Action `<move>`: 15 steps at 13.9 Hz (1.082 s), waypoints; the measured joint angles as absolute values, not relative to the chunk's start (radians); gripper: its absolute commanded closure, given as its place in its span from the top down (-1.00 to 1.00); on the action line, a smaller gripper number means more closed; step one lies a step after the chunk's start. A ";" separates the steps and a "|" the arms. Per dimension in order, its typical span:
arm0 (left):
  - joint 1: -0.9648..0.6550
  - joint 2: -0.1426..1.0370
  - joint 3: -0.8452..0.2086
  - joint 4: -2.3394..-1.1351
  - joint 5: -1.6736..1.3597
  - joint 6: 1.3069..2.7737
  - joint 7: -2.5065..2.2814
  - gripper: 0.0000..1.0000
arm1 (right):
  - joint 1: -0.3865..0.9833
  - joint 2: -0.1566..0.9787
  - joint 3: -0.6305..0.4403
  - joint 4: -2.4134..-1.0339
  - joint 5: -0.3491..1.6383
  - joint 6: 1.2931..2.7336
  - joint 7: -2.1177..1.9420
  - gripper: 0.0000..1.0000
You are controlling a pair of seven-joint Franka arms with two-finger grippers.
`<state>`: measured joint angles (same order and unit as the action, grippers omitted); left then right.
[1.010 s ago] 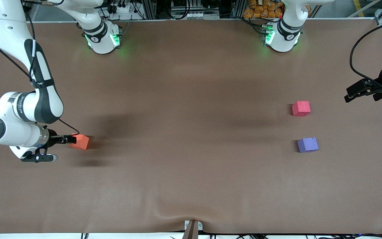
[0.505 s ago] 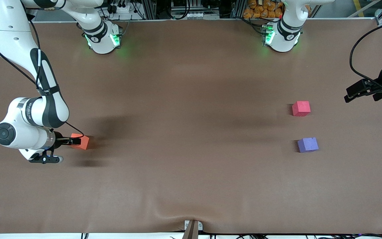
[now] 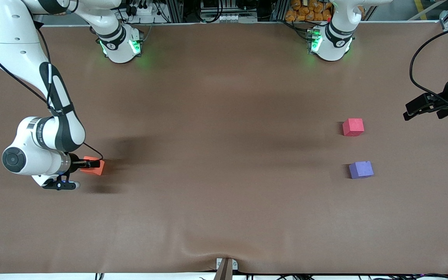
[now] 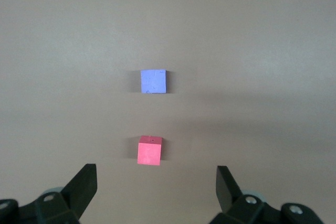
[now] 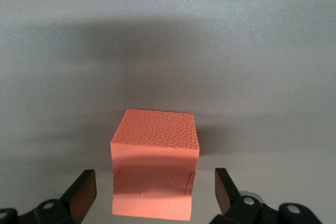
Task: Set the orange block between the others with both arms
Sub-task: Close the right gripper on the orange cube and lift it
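Observation:
The orange block [image 3: 97, 168] [image 5: 154, 166] rests on the brown table at the right arm's end. My right gripper [image 3: 91, 165] [image 5: 155, 176] is low at the table and open. Its fingers flank the block, with a gap showing on each side. The two others stand at the left arm's end: the red-pink cube [image 3: 353, 127] [image 4: 149, 150] and, nearer the front camera, the blue-purple cube [image 3: 361, 169] [image 4: 154, 81], a gap between them. My left gripper [image 3: 407, 111] [image 4: 156, 171] waits open and empty above the table's end, facing the two cubes.
The arm bases [image 3: 121, 44] [image 3: 331, 42] stand along the table's edge farthest from the front camera. A black cable [image 3: 418, 58] loops above the left arm's end. A small clamp [image 3: 226, 267] sits at the nearest edge, by a wrinkle in the cover.
The right arm has slid toward the orange block, so its fingers now reach farther along the block's sides. The block, the two cubes and the left arm have not moved.

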<state>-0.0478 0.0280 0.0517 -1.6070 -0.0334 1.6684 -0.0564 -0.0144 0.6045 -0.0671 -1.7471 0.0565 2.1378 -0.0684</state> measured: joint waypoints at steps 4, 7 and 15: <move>-0.048 0.028 0.052 -1.607 -0.033 1.668 -0.056 1.00 | -0.014 0.628 -0.067 -1.747 0.057 2.155 -0.068 1.00; -0.048 0.029 0.052 -1.607 -0.033 1.668 -0.056 1.00 | -0.014 0.639 -0.067 -1.747 0.057 2.170 -0.068 -0.13; -0.048 0.029 0.051 -1.607 -0.033 1.668 -0.056 1.00 | -0.012 0.641 -0.067 -1.696 0.056 2.155 -0.069 -0.79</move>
<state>-0.0479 0.0288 0.0515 -1.6071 -0.0334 1.6684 -0.0560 -0.0123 0.6405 -0.0668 -1.6959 0.0563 2.1546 -0.0688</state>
